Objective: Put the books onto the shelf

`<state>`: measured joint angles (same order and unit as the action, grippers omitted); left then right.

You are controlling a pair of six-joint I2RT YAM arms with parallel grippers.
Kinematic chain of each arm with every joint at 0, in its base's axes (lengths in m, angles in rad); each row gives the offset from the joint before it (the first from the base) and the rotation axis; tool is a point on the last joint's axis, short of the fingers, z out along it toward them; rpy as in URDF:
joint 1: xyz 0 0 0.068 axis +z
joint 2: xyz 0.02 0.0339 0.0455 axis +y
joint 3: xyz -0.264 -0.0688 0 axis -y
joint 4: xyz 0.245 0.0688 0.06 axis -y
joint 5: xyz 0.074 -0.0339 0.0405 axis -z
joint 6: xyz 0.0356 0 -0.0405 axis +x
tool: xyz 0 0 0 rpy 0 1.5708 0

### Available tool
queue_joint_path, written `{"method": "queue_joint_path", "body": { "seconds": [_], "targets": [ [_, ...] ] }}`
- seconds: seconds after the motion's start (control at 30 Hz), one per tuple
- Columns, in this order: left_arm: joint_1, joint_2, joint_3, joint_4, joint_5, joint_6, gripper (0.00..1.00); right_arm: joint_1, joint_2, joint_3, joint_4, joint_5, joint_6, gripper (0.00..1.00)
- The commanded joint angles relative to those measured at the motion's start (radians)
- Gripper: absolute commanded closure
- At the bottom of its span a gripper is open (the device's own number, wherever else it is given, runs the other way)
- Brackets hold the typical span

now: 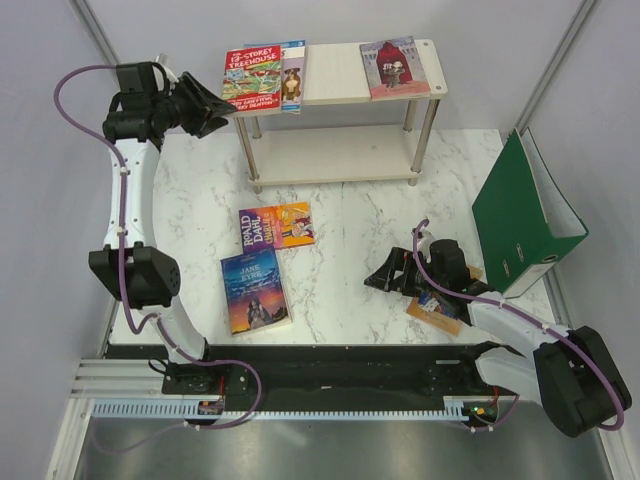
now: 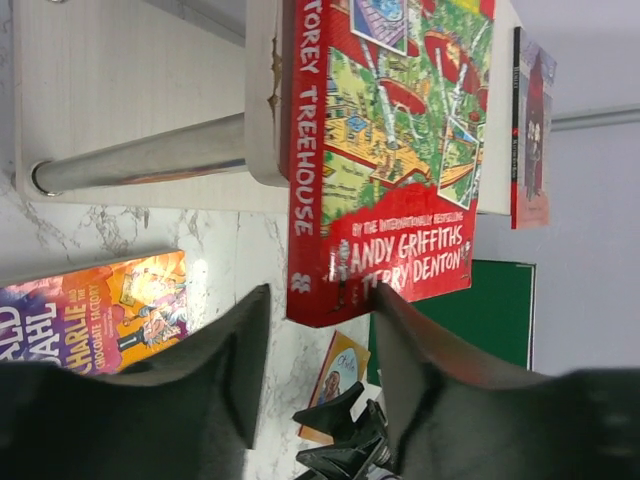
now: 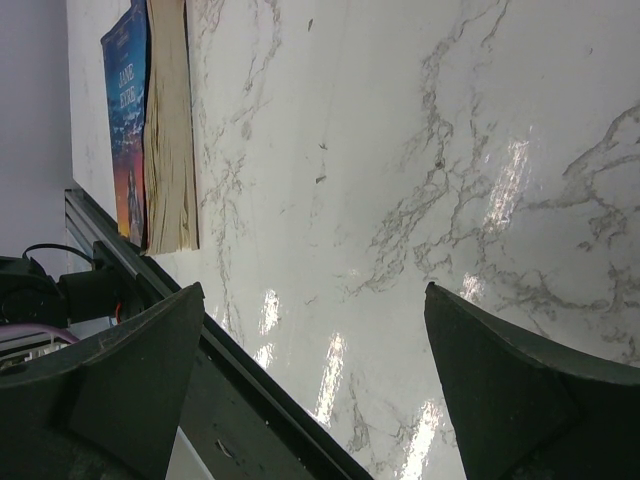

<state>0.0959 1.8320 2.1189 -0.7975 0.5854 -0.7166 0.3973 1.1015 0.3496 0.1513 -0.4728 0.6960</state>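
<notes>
The shelf (image 1: 335, 72) stands at the back of the table. The red Treehouse book (image 1: 252, 78) lies on its top board, overhanging the left end, on top of a blue book (image 1: 292, 75). A dark red book (image 1: 398, 68) lies at the right end. My left gripper (image 1: 222, 108) hovers by the shelf's left end; its jaws (image 2: 322, 300) stand apart, just short of the Treehouse book's corner (image 2: 380, 150). The Roald Dahl book (image 1: 276, 226) and Jane Eyre (image 1: 255, 290) lie on the table. My right gripper (image 1: 378, 280) is wide open and low over bare marble (image 3: 312, 292). A tan book (image 1: 437, 305) lies under the right arm.
A large green ring binder (image 1: 525, 215) stands open at the right edge of the table. The shelf's lower board (image 1: 330, 155) carries nothing. In the left wrist view a silver shelf leg (image 2: 150, 155) runs across the upper left.
</notes>
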Motion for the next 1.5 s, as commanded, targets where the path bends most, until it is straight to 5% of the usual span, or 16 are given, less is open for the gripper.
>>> {"method": "queue_joint_path", "body": {
  "seconds": [0.0, 0.17, 1.27, 1.47],
  "targets": [
    [0.004, -0.043, -0.017, 0.046, 0.011, -0.012, 0.56, 0.005, 0.008, -0.006, 0.044, -0.009, 0.005, 0.02],
    [0.005, -0.063, -0.040, 0.076, 0.014, -0.029, 0.81, 0.005, 0.012, -0.006, 0.045, -0.010, 0.007, 0.02],
    [-0.087, 0.032, 0.047, 0.353, 0.140, -0.241, 0.79, 0.005, 0.031, -0.008, 0.056, -0.015, 0.011, 0.02],
    [-0.085, -0.008, -0.017, 0.495, 0.149, -0.299, 0.98, 0.005, 0.034, -0.009, 0.057, -0.017, 0.011, 0.02]
  ]
}}
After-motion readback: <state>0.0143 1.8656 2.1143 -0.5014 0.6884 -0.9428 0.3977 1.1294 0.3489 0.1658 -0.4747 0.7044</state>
